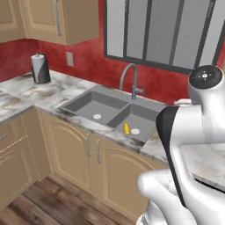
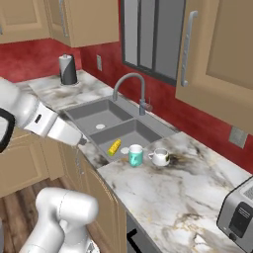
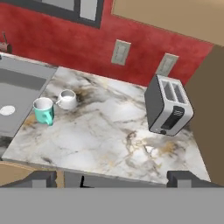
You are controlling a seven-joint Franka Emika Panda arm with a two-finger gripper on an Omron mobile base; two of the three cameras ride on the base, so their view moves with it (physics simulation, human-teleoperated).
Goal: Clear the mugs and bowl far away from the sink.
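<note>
Two mugs stand side by side on the marble counter (image 3: 113, 131), just right of the sink (image 2: 116, 128). The teal-green mug (image 3: 43, 110) (image 2: 135, 155) is nearest the basin edge. Next to it sits the squat white mug (image 3: 67, 99) (image 2: 159, 157), a little closer to the wall. The bowl is out of view. My gripper (image 3: 113, 178) is open, its fingertips (image 3: 41, 178) wide apart with nothing between them. It hovers well back from the counter's front edge, far from both mugs.
A silver toaster (image 3: 168, 106) (image 2: 239, 215) stands at the counter's right end, beside a tall cabinet side. A yellow corn cob (image 2: 114, 146) (image 1: 126, 128) lies in the right basin. The gooseneck faucet (image 1: 132, 79) rises behind the sink. A paper towel roll (image 1: 40, 69) stands far left.
</note>
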